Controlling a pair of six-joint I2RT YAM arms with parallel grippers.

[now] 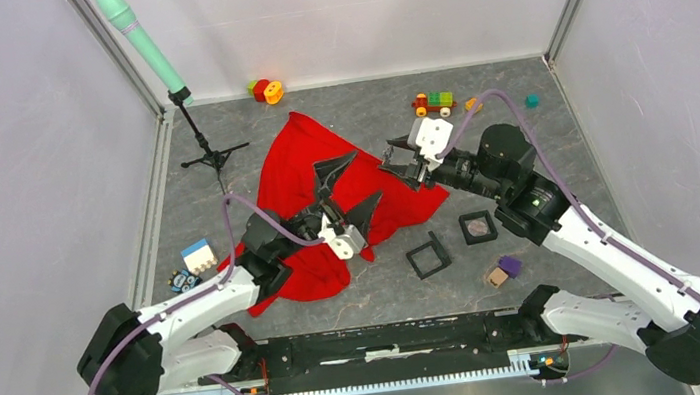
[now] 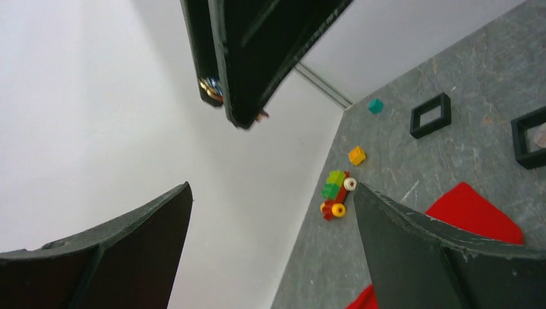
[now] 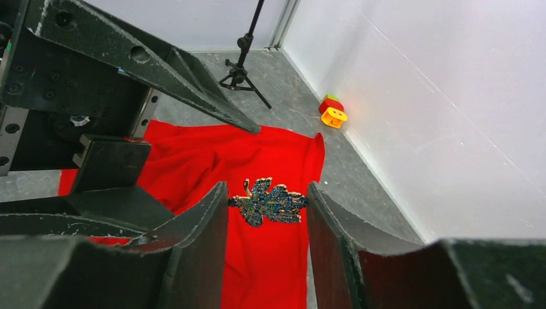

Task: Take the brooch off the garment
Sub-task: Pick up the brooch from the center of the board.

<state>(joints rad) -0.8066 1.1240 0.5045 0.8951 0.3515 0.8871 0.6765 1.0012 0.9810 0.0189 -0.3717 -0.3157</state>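
Note:
The garment [image 1: 297,189] is a bright red cloth spread in the middle of the grey table, also seen in the right wrist view [image 3: 193,151]. The brooch [image 3: 270,203] is leaf-shaped, with blue-green stones and a gold rim. It spans the gap between the two fingers of my right gripper [image 3: 267,188], which is shut on it above the cloth. In the top view that right gripper [image 1: 400,163] is at the garment's right edge. My left gripper [image 1: 350,189] hovers over the cloth with its jaws wide apart and nothing between them [image 2: 270,193].
Two black square trays [image 1: 428,254] [image 1: 478,227] lie right of the cloth. A toy train [image 1: 434,102] and a teal cube [image 1: 532,101] sit at the back right. A microphone stand [image 1: 210,154] is at the back left, with small blocks [image 1: 198,255] on the left.

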